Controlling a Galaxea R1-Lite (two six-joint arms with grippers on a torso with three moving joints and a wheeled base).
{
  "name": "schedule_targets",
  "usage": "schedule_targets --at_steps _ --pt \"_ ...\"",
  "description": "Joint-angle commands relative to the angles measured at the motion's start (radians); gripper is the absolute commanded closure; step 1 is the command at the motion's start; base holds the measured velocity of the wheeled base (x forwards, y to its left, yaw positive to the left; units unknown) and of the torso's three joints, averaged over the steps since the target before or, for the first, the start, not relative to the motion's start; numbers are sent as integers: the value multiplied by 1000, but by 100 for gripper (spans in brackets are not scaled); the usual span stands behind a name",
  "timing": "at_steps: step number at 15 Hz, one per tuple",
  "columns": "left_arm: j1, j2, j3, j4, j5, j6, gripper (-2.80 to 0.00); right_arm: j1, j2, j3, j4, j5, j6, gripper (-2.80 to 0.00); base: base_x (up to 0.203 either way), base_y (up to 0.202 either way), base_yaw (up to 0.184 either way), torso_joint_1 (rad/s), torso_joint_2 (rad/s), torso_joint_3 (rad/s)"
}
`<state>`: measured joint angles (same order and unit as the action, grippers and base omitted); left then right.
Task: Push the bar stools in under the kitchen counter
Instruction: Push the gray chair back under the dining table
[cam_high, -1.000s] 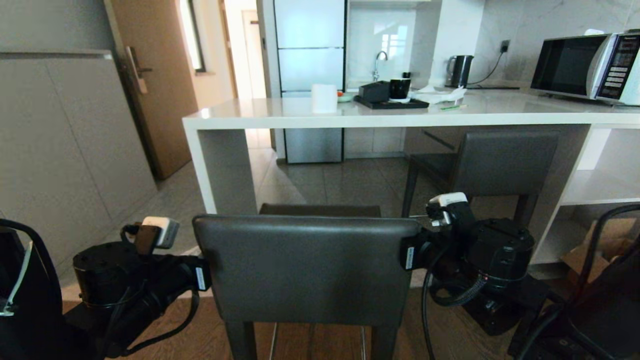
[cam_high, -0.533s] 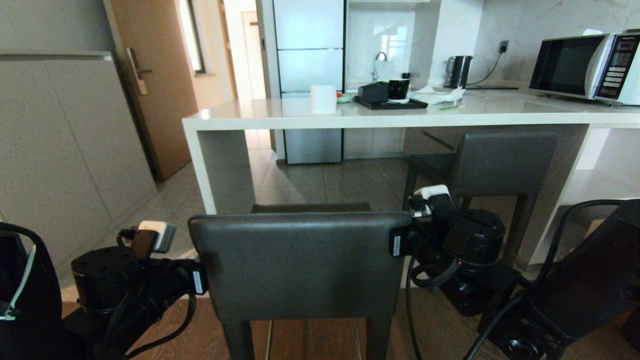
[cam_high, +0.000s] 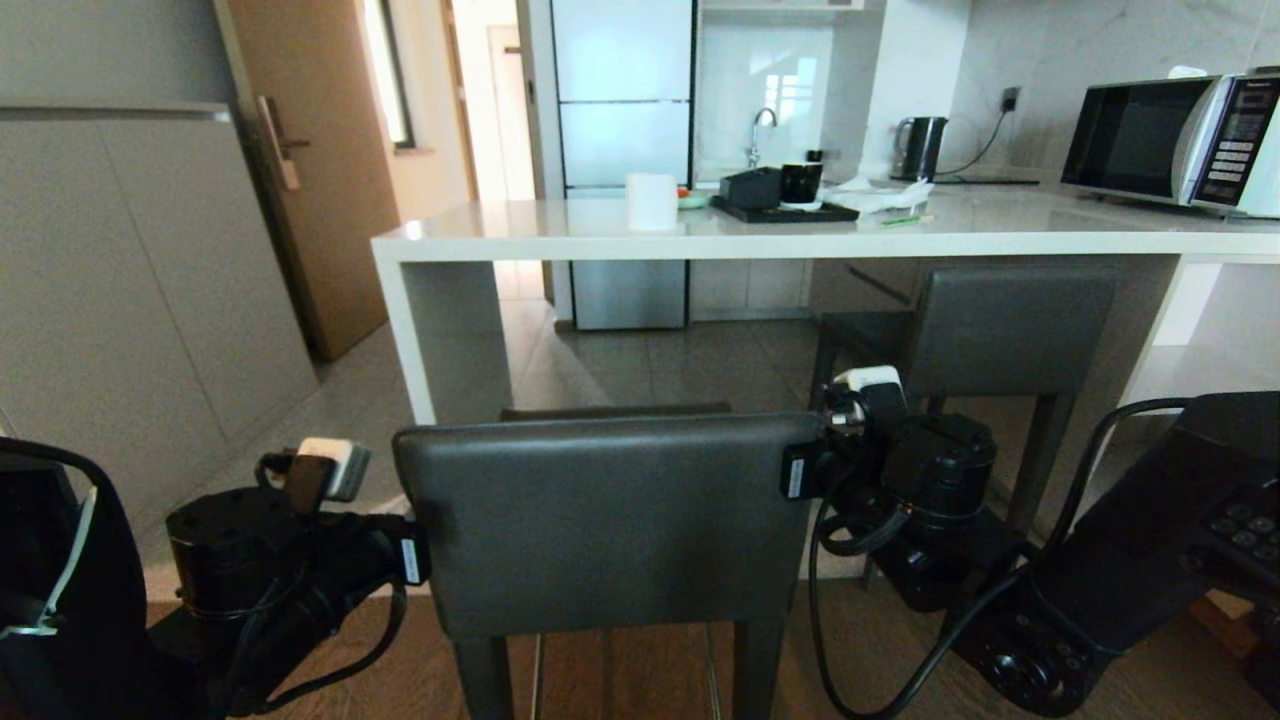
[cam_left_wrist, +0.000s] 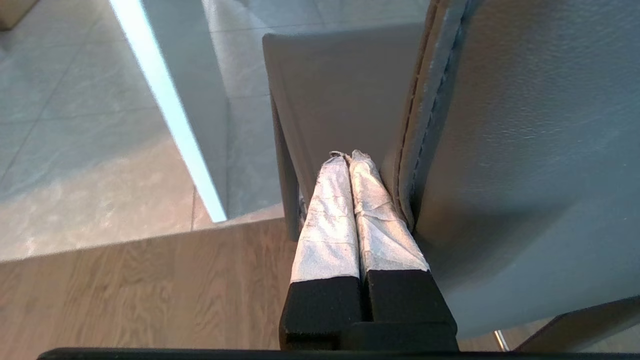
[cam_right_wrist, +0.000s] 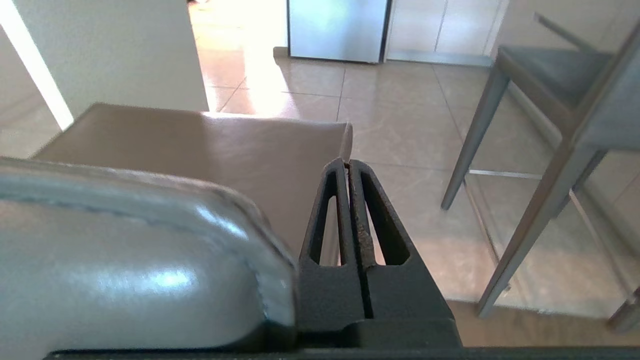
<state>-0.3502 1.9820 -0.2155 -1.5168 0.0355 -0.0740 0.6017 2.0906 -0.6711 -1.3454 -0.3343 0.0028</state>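
Head view: near stool (cam_high: 610, 530) between two arms, not yet under the worktop (cam_high: 800, 238).
Left gripper (cam_left_wrist: 350, 156) and right gripper (cam_right_wrist: 348, 162), jaws pressed shut and empty, flank its wide backrest; the worktop lies straight ahead. Other stool (cam_high: 1000, 330) already sits under.

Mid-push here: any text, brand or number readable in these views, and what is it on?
No text is legible in any view.
microwave: control-panel button markings, too small to read.
left hand: white sticker at its base, print blurred.
right hand: white sticker at its base, print blurred.
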Motion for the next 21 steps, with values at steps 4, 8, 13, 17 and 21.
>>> schedule_targets --at_steps 4,8,13,17,21 --pt "-1 58 -38 -13 1 1 0 -3 36 39 -45 -5 13 0 0 0 0 0 0 0" --pt "-6 64 -31 -13 3 2 0 -3 43 31 -46 -3 9 0 104 0 1 0 -1 1" --pt "-7 70 -42 -13 1 2 0 -3 52 14 -44 -2 3 0 13 0 1 4 3 0" --pt "-13 70 -38 -13 1 0 0 -3 57 -4 -43 -3 -9 0 52 0 0 1 2 1" --pt "-13 70 -35 -13 3 2 0 -3 60 -2 -44 -3 -10 0 176 0 -2 3 1 -1"
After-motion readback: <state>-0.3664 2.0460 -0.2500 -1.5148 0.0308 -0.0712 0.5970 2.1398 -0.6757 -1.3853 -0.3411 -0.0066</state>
